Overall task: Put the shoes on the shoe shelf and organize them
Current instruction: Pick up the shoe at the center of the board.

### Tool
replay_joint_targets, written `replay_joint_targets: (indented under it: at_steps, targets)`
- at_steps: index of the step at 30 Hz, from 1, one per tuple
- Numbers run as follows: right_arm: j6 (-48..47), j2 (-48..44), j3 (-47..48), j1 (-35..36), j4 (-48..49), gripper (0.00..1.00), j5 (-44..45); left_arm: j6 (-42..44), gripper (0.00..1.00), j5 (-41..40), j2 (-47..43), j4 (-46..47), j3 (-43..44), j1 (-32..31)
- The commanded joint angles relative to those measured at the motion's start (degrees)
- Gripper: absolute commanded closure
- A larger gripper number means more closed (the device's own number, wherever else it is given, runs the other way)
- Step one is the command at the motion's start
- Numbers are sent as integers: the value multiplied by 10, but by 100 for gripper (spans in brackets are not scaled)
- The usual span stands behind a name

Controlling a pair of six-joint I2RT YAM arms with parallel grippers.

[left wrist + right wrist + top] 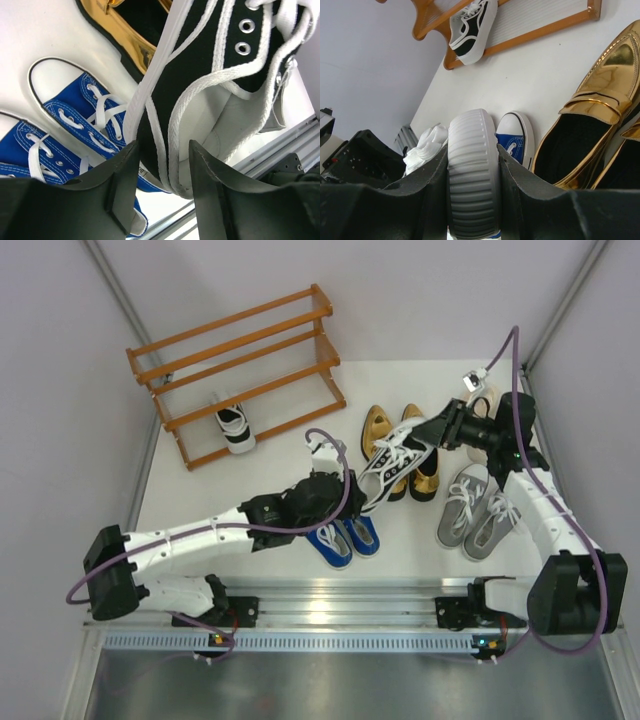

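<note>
A black-and-white sneaker (390,472) hangs in the air between both arms, above the blue sneakers (345,538). My right gripper (428,435) is shut on its toe, with the ribbed white sole (472,170) pressed between the fingers. My left gripper (163,150) is open around the heel, one finger against the black side (200,75) and one inside the white collar. The orange-brown shoe shelf (240,370) stands at the back left. The matching sneaker (235,425) sits on its lowest tier.
Gold loafers (378,430) lie just behind the held sneaker, partly under it. Grey sneakers (478,510) sit under the right forearm. A pale shoe (483,400) shows behind the right wrist. Walls close in on both sides.
</note>
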Motion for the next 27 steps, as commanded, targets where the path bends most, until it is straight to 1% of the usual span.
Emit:
replay_joint_targets:
  at_steps: [1,3,5,8,9,10,11,12,14,18,21,22,24,27]
  targets:
    - [13,-5,9,-7,50,100,-12,-30,52,-36,17,-41,31,-5]
    - [13,-3,9,-7,50,100,-13,-30,57,-36,25,-45,32,-5]
    - [11,-3,9,-7,53,100,-14,-25,57,-34,30,-46,32,-5]
    - [13,0,5,-7,63,100,-17,-7,64,-22,39,-45,39,-5]
    - [14,1,4,-7,65,100,-17,2,74,-18,44,-45,44,-6]
    - [13,2,4,-7,65,100,-20,19,79,-14,45,-45,46,-6]
    - [14,2,4,-7,68,100,-21,28,86,-9,45,-45,48,-7]
    - [13,2,2,-7,70,100,-22,33,100,-11,42,-45,52,-8]
    - [13,1,0,-7,78,100,-30,51,100,-10,36,-45,53,-8]
    - [12,0,-12,-7,91,100,-38,69,100,-6,-5,-46,46,-8]
    - [11,1,-16,-7,102,96,-50,73,100,-2,-37,-53,33,-8]
    - [9,3,-15,-7,106,91,-61,70,100,0,-44,-55,29,-8]
    - [10,4,-18,-7,112,86,-69,60,100,3,-62,-63,15,-9]
    - [7,4,-20,-7,121,68,-83,40,100,9,-80,-81,-4,-8]
